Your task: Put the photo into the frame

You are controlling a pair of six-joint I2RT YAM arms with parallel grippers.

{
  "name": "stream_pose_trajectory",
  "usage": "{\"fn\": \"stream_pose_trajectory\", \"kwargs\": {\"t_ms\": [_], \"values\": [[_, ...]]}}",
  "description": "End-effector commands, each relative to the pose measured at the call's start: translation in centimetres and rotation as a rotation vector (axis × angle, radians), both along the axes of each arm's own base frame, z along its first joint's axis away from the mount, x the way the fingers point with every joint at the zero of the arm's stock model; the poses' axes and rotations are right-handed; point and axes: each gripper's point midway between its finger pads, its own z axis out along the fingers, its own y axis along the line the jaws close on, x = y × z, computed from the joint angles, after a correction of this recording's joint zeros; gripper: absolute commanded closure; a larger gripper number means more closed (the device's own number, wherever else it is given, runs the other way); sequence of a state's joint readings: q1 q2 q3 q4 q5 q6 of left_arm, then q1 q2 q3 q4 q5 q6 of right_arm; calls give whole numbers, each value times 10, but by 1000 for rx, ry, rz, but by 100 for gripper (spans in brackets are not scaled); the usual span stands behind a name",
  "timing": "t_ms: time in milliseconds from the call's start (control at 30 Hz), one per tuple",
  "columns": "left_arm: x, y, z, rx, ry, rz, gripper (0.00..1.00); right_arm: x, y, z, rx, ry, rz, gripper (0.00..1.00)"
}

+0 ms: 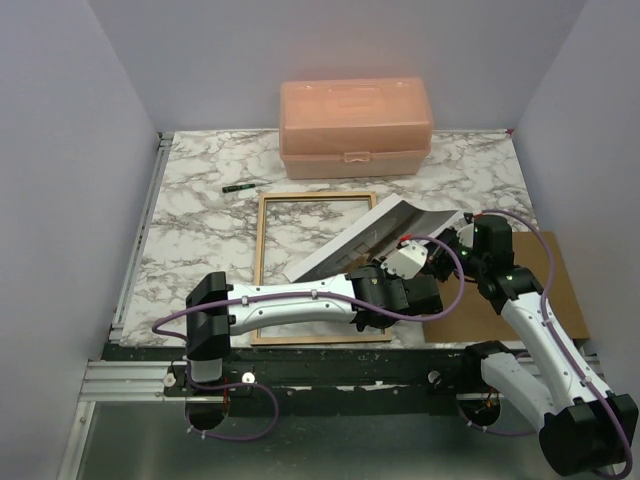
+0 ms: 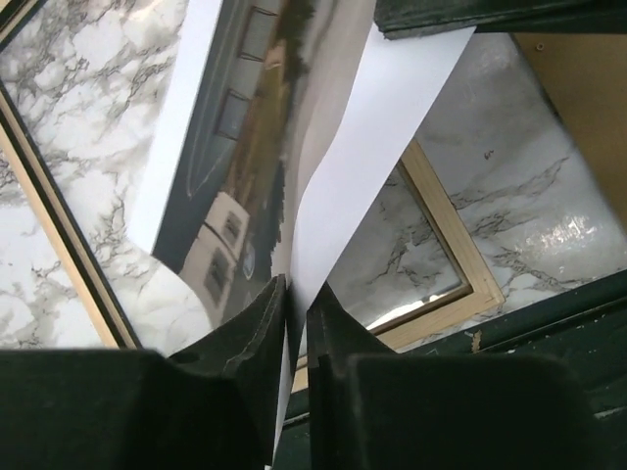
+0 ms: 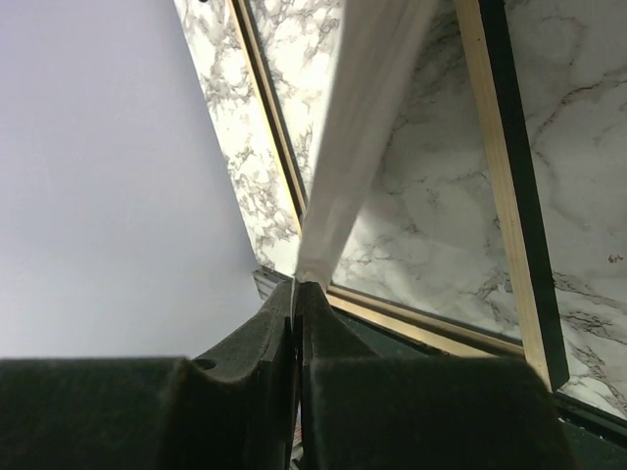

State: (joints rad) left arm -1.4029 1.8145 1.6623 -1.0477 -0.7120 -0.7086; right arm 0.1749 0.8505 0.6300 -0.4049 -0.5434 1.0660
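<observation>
Plainly, left tool and right tool tight on the photo, edge-on in right wrist view; frame beneath, box beyond.

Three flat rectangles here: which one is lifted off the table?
The photo, a glossy print pinched by the left hand and right hand; the wooden frame and brown panel lie flat.

I'm working in what looks like a robotics lab cell. Plain pale walls box in a marble-print table, and aluminium rails line its near edge. The bolted-down left arm and right arm trail purple cables.
</observation>
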Motion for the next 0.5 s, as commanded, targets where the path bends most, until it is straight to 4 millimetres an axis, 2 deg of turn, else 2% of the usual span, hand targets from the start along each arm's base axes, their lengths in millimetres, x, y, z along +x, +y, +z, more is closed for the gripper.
{"fn": "stream_pose_trajectory", "kwargs": {"t_ms": [0, 67, 133, 367, 433, 467], "values": [[7, 6, 12, 30, -57, 25, 92, 0, 4, 16, 20, -50, 33, 88], [8, 6, 16, 24, -62, 25, 96, 1, 2, 18, 0, -61, 35, 82], [9, 6, 21, 17, -68, 24, 99, 1, 0, 21, -24, -76, 37, 64], [9, 6, 42, -76, -41, 9, 100, 2, -14, 43, -131, -152, 16, 15], [12, 4, 51, -145, -26, 4, 100, 3, -19, 55, -163, -185, 2, 3], [13, 5, 55, -178, -13, 0, 100, 4, -21, 63, -177, -211, -7, 0]]}}
